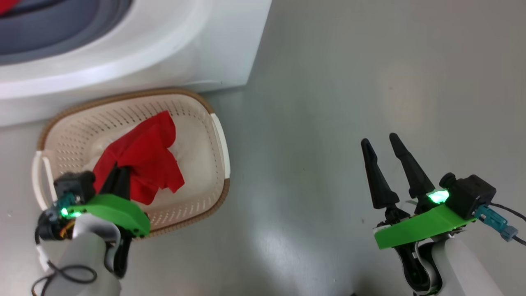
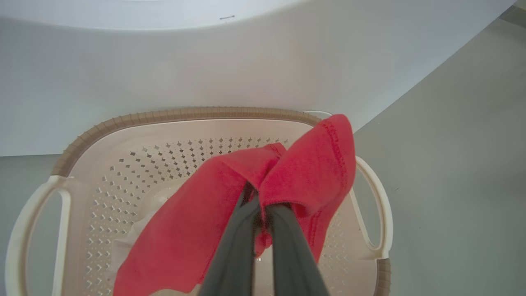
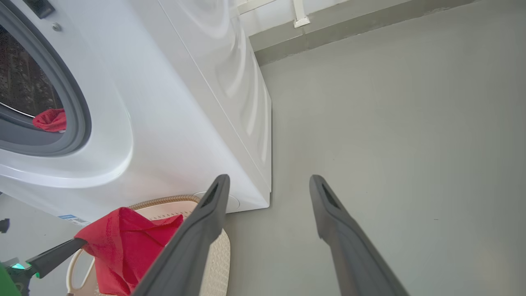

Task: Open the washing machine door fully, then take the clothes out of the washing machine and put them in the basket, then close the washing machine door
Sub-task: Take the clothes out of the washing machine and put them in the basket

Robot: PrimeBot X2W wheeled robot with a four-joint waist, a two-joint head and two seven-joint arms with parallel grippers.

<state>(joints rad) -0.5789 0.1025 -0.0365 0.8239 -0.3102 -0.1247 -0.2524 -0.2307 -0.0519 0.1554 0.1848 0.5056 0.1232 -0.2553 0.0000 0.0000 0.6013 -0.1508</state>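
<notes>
Right now the left claw (image 2: pixel 258 205) is pinching a red garment (image 1: pixel 144 158) above the basket (image 1: pixel 123 98).
Its two dark tapered fingers (image 2: pixel 234 255) are clamping a fold of the soft, finely textured cloth, which is draping into the cream plastic basket with perforated walls, a brown woven-look rim and looped side handles; white cloth (image 2: pixel 125 242) is lying beneath. The basket is sitting on the smooth grey floor (image 1: pixel 328 102), just before the glossy white washing machine (image 1: pixel 164 41), where a second red piece (image 3: pixel 50 120) is lying by the grey rubber gasket (image 3: pixel 78 119). The right claw (image 1: pixel 379 139) is hanging spread and empty, well apart.
</notes>
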